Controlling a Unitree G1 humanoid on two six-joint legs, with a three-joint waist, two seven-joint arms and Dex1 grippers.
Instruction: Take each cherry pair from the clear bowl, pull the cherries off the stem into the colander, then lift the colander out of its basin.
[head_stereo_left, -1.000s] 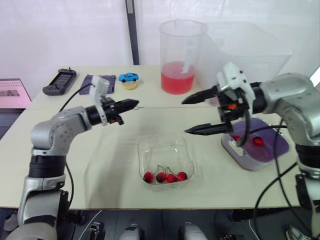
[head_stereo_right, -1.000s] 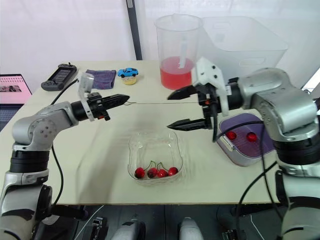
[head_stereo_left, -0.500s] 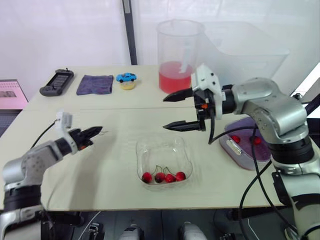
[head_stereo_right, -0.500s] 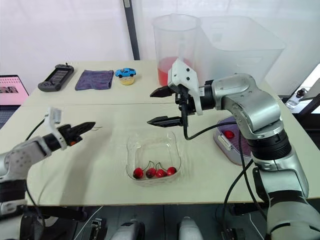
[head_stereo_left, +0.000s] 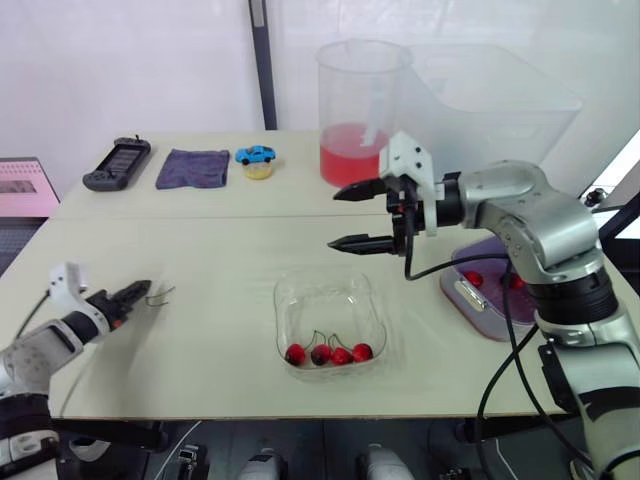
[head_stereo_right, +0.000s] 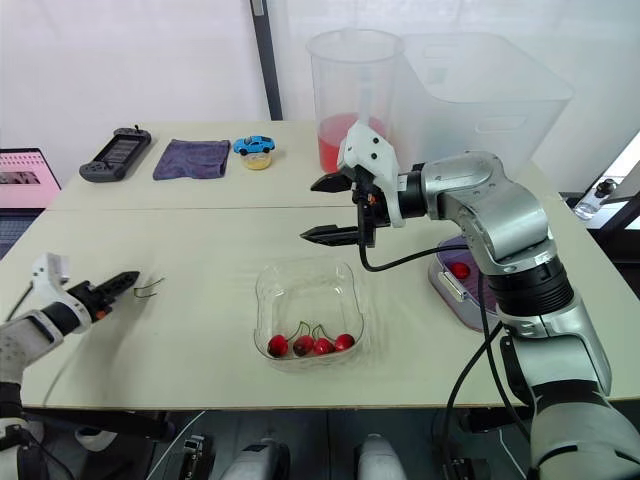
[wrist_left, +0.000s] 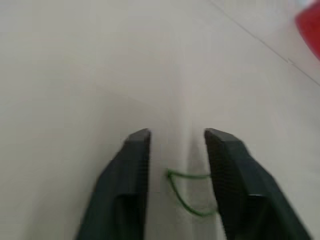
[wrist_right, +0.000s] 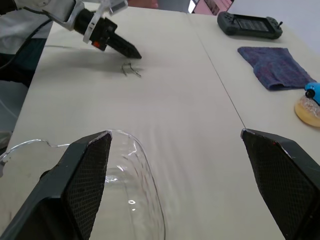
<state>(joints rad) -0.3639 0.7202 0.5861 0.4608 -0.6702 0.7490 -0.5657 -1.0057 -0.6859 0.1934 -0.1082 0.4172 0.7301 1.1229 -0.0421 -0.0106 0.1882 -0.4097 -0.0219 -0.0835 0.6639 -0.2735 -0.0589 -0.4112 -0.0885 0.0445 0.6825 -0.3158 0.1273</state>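
Two cherries (head_stereo_left: 473, 278) are sitting in the colander (head_stereo_left: 548, 292) right of the clear bowl (head_stereo_left: 283, 300), four stemmed cherries (head_stereo_left: 330, 354) waiting inside it. The left gripper (head_stereo_left: 143, 290), jaws narrowly apart, is straddling a bare stem (head_stereo_left: 160, 295) well left; the right gripper (head_stereo_left: 333, 219) is hovering wide-open above the bowl's far rim.

Bright, diffuse light from behind; soft faint shadows.

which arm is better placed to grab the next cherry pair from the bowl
Right. The right gripper hovers open behind the bowl holding the cherries; the left gripper is low and far to the left, by a bare stem.
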